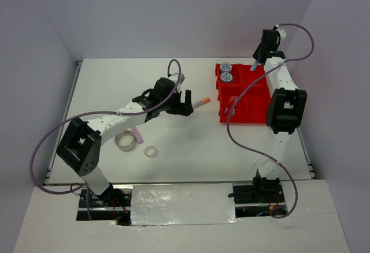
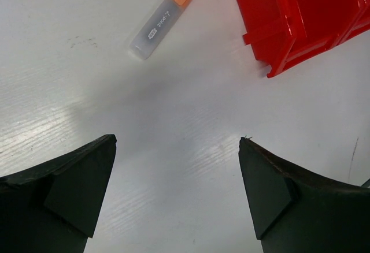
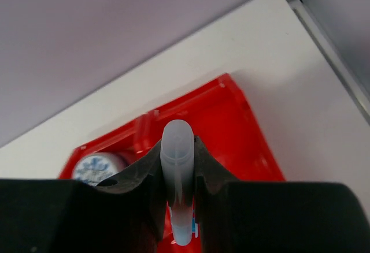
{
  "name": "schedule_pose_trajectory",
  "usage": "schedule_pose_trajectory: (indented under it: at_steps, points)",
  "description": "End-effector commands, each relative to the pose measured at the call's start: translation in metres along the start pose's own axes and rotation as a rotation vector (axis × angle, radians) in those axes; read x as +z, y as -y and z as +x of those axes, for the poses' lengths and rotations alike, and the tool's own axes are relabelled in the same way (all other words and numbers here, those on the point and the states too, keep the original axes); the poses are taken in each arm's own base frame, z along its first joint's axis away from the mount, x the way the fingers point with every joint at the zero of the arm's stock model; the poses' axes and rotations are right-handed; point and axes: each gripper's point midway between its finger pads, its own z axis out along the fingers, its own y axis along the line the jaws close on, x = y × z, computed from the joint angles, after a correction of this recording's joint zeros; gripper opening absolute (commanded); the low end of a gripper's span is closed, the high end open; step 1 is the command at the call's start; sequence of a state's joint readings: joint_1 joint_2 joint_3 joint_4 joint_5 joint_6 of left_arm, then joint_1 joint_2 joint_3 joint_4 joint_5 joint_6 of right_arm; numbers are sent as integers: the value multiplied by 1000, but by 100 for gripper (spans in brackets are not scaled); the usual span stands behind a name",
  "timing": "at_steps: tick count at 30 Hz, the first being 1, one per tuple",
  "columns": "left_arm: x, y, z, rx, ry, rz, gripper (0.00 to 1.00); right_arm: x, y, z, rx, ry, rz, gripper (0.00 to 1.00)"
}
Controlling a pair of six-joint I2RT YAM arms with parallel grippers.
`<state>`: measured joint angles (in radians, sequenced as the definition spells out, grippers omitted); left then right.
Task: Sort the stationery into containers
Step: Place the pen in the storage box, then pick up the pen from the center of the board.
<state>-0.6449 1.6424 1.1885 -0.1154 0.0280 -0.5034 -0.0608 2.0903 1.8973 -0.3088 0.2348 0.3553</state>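
Note:
The red four-compartment tray (image 1: 250,104) stands at the right back of the table. Two blue-patterned tape rolls (image 1: 226,72) lie in its far-left compartment. My right gripper (image 1: 255,63) is shut on a short pale stick with a blue end (image 3: 178,166), held upright above the tray's far part (image 3: 231,114); one tape roll (image 3: 95,168) shows to its left. My left gripper (image 1: 184,104) is open and empty over the table, with the orange-capped stick (image 1: 201,102) just beyond its fingertips. The left wrist view shows that stick (image 2: 165,17) ahead of the open gripper (image 2: 177,143), beside the tray corner (image 2: 295,16).
Two clear tape rings (image 1: 125,140) (image 1: 151,152) and a pink short stick (image 1: 137,133) lie on the table near the left arm. The right arm's cable hangs across the tray. Walls close the table at the back and sides.

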Motion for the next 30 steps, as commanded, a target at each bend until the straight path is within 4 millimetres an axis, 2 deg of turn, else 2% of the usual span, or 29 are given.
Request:
schedule_pose_trajectory:
  at_steps: [1,4,6,8,10,11,13,14,16,17,19,20,22,23,25,26,27,30]
  points:
    - [-2,9,-21,24,32,22,99,13,15,-6,-3,-17,66,6]
    - [-1,10,-26,42,45,20,99,28,7,-5,-34,-30,29,13]
    - [1,9,-32,66,54,14,99,36,6,3,-46,-53,21,16]
    - [5,10,-38,95,56,21,99,39,4,14,-39,-69,6,24]
    - [11,18,-46,132,87,68,99,39,3,20,-33,-80,-5,34]
    - [14,20,-46,147,94,88,99,38,2,21,-31,-84,-15,46]
    - [24,19,-49,198,112,96,99,36,1,25,-32,-100,-29,54]
    - [29,18,-48,210,102,104,99,33,0,22,-31,-99,-36,61]
    - [46,11,-47,225,81,103,99,28,0,19,-33,-100,-34,63]
    - [53,13,-53,233,100,118,99,19,-3,9,-28,-82,-43,64]
    - [70,12,-49,252,80,139,99,10,-3,3,-23,-76,-48,65]
    - [76,13,-49,265,78,150,99,-6,-10,-11,-12,-55,-74,65]
    - [94,12,-45,297,59,159,99,-22,-13,-9,9,-65,-101,65]
    - [100,10,-45,307,54,152,99,-44,-22,-12,15,-52,-163,65]
    - [117,3,-40,333,32,131,99,-69,-32,-13,31,-36,-232,65]
    - [122,0,-40,340,29,124,99,-97,-41,-28,39,4,-294,66]
    - [130,-3,-37,355,10,109,99,-106,-46,-12,45,-22,-343,66]
    - [142,-12,-33,386,-7,64,99,-146,-58,-4,51,-21,-446,66]
